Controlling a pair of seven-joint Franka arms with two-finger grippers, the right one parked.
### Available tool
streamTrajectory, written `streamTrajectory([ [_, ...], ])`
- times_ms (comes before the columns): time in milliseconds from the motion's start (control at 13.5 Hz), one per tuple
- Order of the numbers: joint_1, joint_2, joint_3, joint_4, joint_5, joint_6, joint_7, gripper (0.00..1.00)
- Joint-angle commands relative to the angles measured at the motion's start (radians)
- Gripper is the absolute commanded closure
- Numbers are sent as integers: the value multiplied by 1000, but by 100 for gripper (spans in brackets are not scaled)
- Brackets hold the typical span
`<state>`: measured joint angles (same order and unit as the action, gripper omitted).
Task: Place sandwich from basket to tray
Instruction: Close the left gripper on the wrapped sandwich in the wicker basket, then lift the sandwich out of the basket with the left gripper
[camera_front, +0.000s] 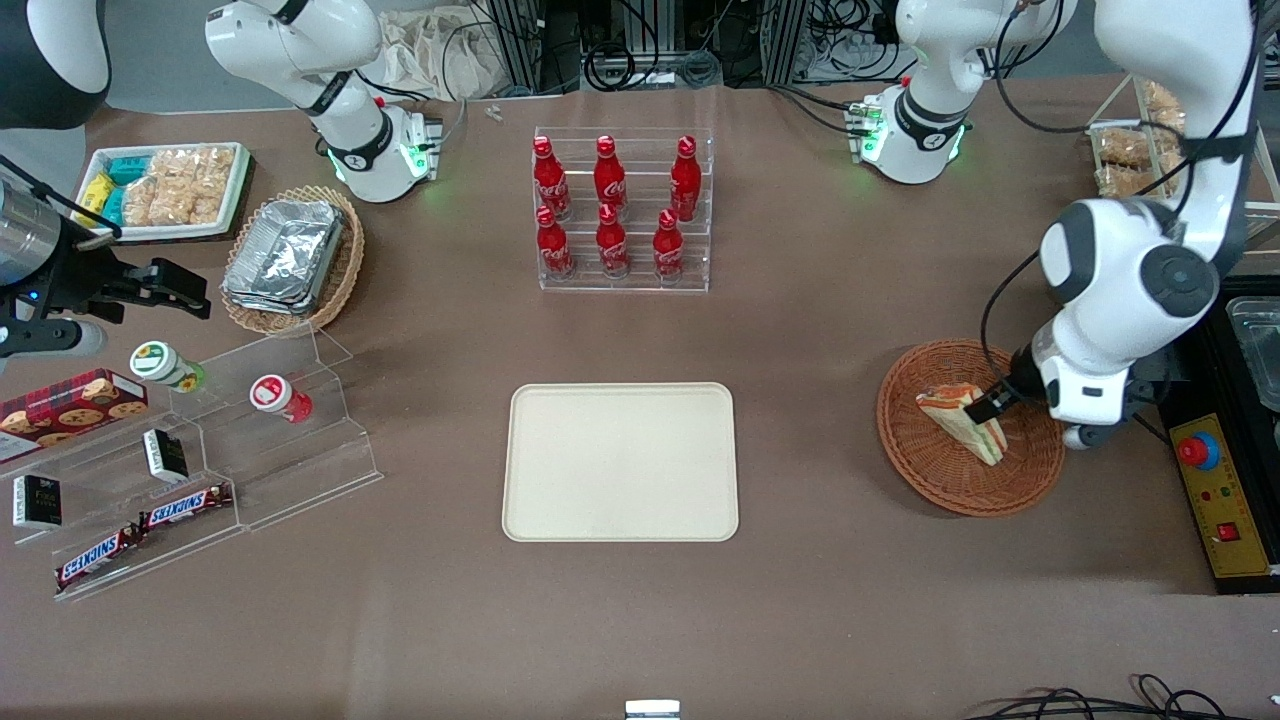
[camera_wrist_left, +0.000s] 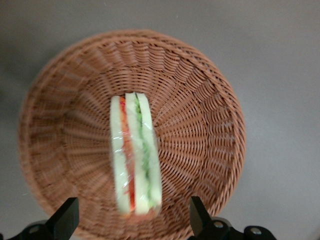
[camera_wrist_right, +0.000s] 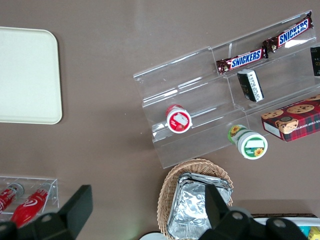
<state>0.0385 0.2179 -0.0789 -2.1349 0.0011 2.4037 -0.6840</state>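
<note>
The sandwich (camera_front: 962, 420), a wrapped wedge with pale bread and red, orange and green layers, lies in the round reddish-brown wicker basket (camera_front: 940, 480) toward the working arm's end of the table. In the left wrist view the sandwich (camera_wrist_left: 136, 155) lies on edge in the basket (camera_wrist_left: 200, 115). My left gripper (camera_front: 992, 404) hangs just above the sandwich, open, with one of its fingers (camera_wrist_left: 66, 218) on each side of the wedge's end and not touching it. The cream-beige tray (camera_front: 620, 461) lies at the table's middle, bare.
A clear rack of red cola bottles (camera_front: 620, 210) stands farther from the front camera than the tray. A black and yellow control box (camera_front: 1225, 490) with a red button sits beside the basket at the table's edge. Clear snack shelves (camera_front: 200, 470) and a foil-container basket (camera_front: 290, 258) lie toward the parked arm's end.
</note>
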Motion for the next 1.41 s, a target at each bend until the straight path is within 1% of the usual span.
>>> streamTrajectory([
  [0, -2, 67, 1, 4, 13, 84, -34, 0],
  [370, -2, 130, 2, -17, 14, 178, -37, 0],
  [444, -2, 141, 2, -19, 14, 193, -37, 9],
  [519, -2, 143, 2, -19, 14, 195, -37, 31],
  [593, -2, 143, 2, -19, 14, 195, -37, 56],
  [667, -2, 143, 4, -19, 14, 195, -35, 76],
  [741, -2, 141, 2, -19, 16, 195, -34, 93],
  [815, -2, 132, 2, -19, 16, 190, -29, 100],
  [889, 0, 105, 2, -16, 16, 174, -29, 100],
  [963, 0, 68, 2, -1, 16, 113, -25, 100],
  [1111, -8, 23, -16, 116, 11, -92, -19, 100],
  [1259, -17, 26, -106, 273, 5, -291, -32, 100],
  [1333, -17, 37, -174, 321, -3, -329, -37, 100],
])
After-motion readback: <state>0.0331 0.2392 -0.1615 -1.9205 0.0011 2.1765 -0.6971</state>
